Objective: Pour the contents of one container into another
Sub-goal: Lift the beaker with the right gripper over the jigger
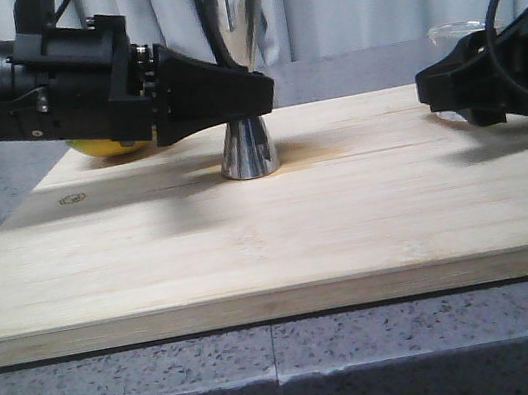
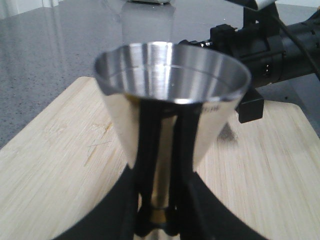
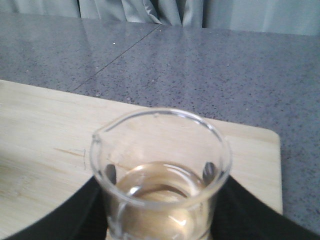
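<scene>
Two grippers engaged: left gripper (image 1: 262, 94) clenched on tall shiny steel hourglass jigger (image 1: 249, 149), mid-rear of pale wooden board (image 1: 272, 247); right gripper (image 1: 425, 87) grasps small clear glass beaker (image 3: 161, 175) near right rear corner.

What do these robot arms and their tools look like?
Both arms are matt black. The left arm is a thick boxy tube with ribbed rings and small screws, narrowing into a wedge-shaped left tool. The right tool is equally blunt and black. Black cables loop above both arms.

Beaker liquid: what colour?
Colourless, in the clear glass beaker that the right gripper holds; shows best in the right wrist view.
</scene>
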Robot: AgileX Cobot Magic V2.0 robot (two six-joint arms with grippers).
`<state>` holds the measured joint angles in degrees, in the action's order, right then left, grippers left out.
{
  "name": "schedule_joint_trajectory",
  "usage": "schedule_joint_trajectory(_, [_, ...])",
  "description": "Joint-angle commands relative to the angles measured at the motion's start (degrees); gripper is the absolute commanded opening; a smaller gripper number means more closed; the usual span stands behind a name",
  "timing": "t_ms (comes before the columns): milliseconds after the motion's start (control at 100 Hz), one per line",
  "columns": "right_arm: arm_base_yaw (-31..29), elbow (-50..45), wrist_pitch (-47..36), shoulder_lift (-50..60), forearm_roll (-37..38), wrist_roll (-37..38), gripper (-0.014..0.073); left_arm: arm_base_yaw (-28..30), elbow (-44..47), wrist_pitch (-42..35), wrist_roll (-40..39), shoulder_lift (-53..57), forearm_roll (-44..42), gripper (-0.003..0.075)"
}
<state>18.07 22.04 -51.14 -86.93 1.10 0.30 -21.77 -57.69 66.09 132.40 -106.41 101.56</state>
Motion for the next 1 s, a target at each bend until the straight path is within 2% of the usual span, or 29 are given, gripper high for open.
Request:
schedule_joint_trajectory(0, [-0.33, 1.49, -5.7, 1.35, 0.37, 0.17, 0.0289, -0.52, -1.51, 6.07, 0.05, 2.23, 4.54, -0.0019])
schedule_joint_trajectory(250, [-0.33, 1.96, -4.42, 3.44, 1.55, 0.17, 0.0289, -0.52, -1.51, 6.07, 0.05, 2.23, 4.54, -0.0019])
schedule_joint_trajectory(450, [-0.33, 7.81, 6.49, 5.21, 6.75, 0.17, 0.0289, -0.52, -1.51, 6.07, 0.05, 2.23, 4.54, -0.0019])
schedule_joint_trajectory(580, [-0.33, 11.64, 9.5, 5.92, 11.69, 0.94, 0.0289, -0.52, -1.51, 6.07, 0.05, 2.23, 4.54, -0.0019])
schedule_joint_trajectory(730, [-0.33, 16.54, 16.18, 6.53, 19.36, 6.24, 0.0289, -0.52, -1.51, 6.07, 0.05, 2.23, 4.54, -0.0019])
schedule_joint_trajectory(990, [-0.14, 22.96, 18.08, 6.53, 37.41, 20.6, 0.0289, -0.52, -1.51, 6.07, 0.05, 2.23, 4.54, -0.0019])
